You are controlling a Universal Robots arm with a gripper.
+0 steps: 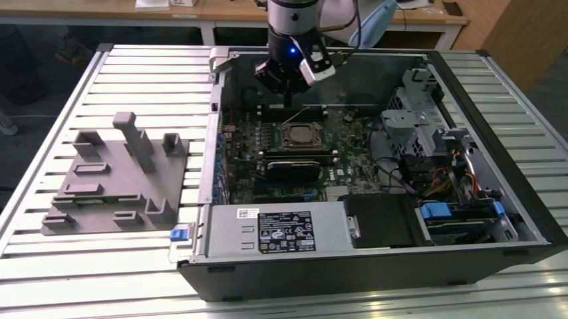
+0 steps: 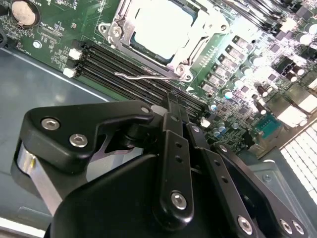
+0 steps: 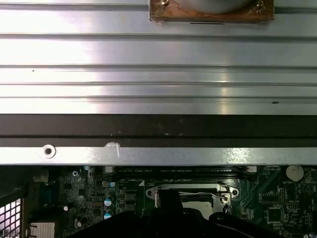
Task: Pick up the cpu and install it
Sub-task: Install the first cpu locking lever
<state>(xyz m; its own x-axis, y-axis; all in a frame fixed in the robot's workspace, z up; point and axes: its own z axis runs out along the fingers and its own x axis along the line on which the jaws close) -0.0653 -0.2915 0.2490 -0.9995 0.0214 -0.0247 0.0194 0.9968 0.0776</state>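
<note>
Exterior view: end effector (image 1: 288,101) above the open computer case (image 1: 355,272), cpu (image 1: 302,136) already seated in the board's socket.

Cpu lying just beyond the fingertips, offset toward the near side of the case in the exterior view and lower than the tips. Square, so no long axis, with edges parallel to the case walls. Silvery-white top bright inside the metal socket frame (image 2: 124,20) in the second wrist view, black memory slots and thin wire lever (image 2: 143,77) between it and the end effector (image 2: 172,96). Fingers drawn narrow, tips together, nothing between them. Grey fixture (image 1: 116,179) well apart on the slatted table (image 1: 89,279), carrying no chip. White label (image 1: 279,229) on the metal cover near the case front; print left unread.
</note>
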